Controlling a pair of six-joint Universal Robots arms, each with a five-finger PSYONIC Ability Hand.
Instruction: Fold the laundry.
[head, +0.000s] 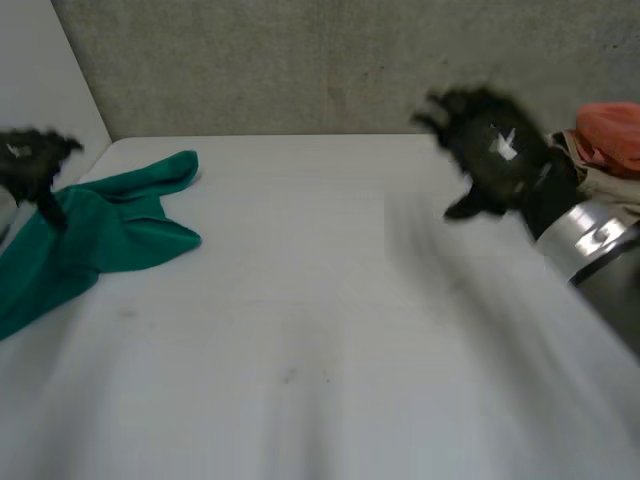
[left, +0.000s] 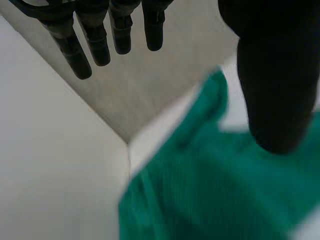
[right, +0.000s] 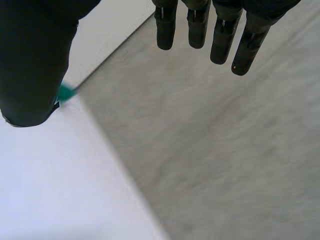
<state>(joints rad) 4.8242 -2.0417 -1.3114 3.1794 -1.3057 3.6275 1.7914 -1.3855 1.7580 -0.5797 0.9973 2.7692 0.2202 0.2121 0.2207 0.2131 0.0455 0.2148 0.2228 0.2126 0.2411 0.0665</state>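
A green cloth (head: 95, 240) lies crumpled at the left side of the white table (head: 320, 350), and in the left wrist view the green cloth (left: 220, 190) spreads below the hand. My left hand (head: 30, 160) hovers over the cloth's left part with straight fingers (left: 95, 35) and holds nothing. My right hand (head: 495, 150) is raised above the table's right rear, far from the green cloth. Its fingers (right: 215, 30) are straight and its thumb (right: 32, 60) stands apart, with nothing between them.
A pile of laundry with an orange-red piece (head: 612, 135) on top sits at the table's right rear, behind my right arm. A grey wall (head: 330, 60) runs along the table's back edge, and a white wall (head: 40, 70) stands at the left.
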